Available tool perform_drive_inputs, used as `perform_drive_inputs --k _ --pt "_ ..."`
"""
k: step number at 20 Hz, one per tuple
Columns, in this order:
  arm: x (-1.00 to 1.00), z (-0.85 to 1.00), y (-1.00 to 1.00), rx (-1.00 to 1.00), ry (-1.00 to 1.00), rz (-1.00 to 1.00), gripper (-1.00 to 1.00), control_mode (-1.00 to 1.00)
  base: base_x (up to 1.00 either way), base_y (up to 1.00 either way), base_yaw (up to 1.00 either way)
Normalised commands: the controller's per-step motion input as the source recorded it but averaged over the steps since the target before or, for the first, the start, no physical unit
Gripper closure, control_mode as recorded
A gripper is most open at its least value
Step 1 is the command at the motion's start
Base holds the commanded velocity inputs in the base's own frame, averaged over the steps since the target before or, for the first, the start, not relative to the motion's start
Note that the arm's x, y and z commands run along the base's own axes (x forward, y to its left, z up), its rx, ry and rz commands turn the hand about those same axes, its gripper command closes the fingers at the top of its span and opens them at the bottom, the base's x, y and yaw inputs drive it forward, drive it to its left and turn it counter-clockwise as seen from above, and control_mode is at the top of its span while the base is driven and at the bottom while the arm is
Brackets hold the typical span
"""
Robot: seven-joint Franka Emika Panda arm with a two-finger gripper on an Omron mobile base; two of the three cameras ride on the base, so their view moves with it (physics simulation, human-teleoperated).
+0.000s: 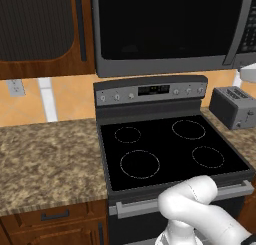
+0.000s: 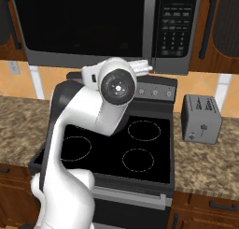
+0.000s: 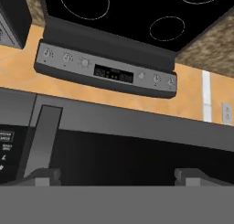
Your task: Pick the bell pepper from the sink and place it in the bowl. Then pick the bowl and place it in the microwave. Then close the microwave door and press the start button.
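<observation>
Your gripper (image 3: 117, 176) hangs just in front of the microwave door (image 1: 165, 24), its two dark fingertips (image 3: 43, 176) spread wide with nothing between them. In the hand view the picture is rolled over, so the stove's control panel (image 3: 107, 71) lies above the door's grey bottom frame, and the door handle (image 3: 41, 138) runs up from the left fingertip. That puts the hand low on the microwave (image 2: 100, 25), near the handle side.

The door looks shut: in both base views the dark glass sits flush in its grey frame, and no black inside or white turntable shows. The bell pepper, the bowl and the sink are nowhere in these views, so you cannot confirm from here that the bowl is inside; the glass is too dark to see through.

If the door is indeed closed, the step in hand is the start button. The keypad (image 2: 176, 27) sits to the right of the handle in the right base view, and the hand, raised beside the stove back (image 2: 154, 90), appears to be below and left of it. Which key is the start button is too small to read.

Open fingers give a broad, forked tip; you would likely want one finger to meet the key squarely. The toaster (image 2: 201, 118) stands well apart on the counter (image 1: 47, 154) right of the stove.
</observation>
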Motion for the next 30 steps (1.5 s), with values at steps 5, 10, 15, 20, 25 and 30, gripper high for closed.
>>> perform_drive_inputs --k 5,10,15,20,25,30 --pt "0.03 0.00 -0.55 0.06 -0.01 -0.05 -1.00 -1.00 0.00 0.00 0.00" --pt "0.04 0.00 -0.16 0.01 0.00 0.00 -1.00 -1.00 0.00 0.00 0.00" --pt "0.00 0.00 0.00 0.00 0.00 0.00 -1.00 -1.00 0.00 0.00 0.00" --pt "0.00 0.00 0.00 0.00 0.00 0.00 -1.00 -1.00 0.00 0.00 0.00" --pt "-0.14 -0.01 -0.01 0.00 -0.01 -0.01 -1.00 -1.00 0.00 0.00 0.00" --pt "-0.12 0.00 -0.06 -0.01 -0.02 -0.01 -1.00 -1.00 0.00 0.00 0.00"
